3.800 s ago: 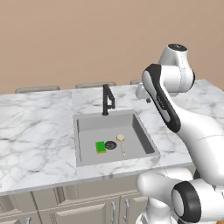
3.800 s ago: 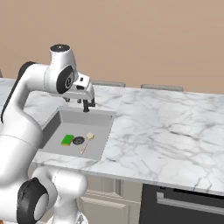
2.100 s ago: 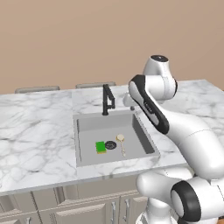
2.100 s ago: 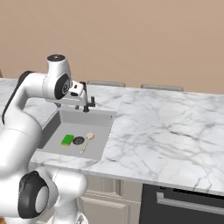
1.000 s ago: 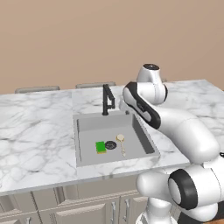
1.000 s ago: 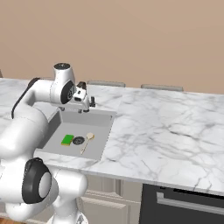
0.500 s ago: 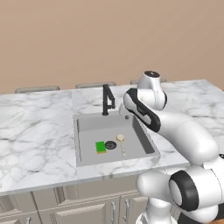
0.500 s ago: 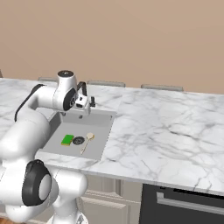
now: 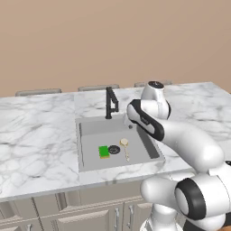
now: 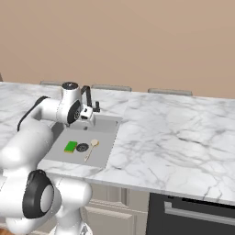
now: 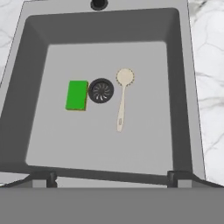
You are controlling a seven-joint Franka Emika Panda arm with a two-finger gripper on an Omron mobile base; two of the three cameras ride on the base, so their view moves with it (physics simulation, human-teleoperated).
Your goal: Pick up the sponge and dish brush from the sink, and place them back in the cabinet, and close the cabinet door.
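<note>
One sponge (image 11: 77, 95), one dish brush (image 11: 122, 98) and one round dark drain (image 11: 101, 90) lie on the floor of the single grey sink (image 11: 183, 87) — three items in a row across the middle of the basin. The sponge is a flat bright-green rectangle with a thin yellow edge showing along one short side; it sits just beside the drain, on the side opposite the brush. The brush has a round cream-tan head with a dotted rim and a slim pale handle, longer than the sponge, running away from the head; its head lies close beside the drain without clearly touching it. One black angular faucet (image 9: 110, 102) stands at the back rim of the sink, which is set in a white marble counter (image 9: 36, 135).

The gripper (image 11: 111, 177) hangs above the sink's near edge with its two dark fingertips (image 11: 41, 177) set wide apart — nothing is between them.
</note>
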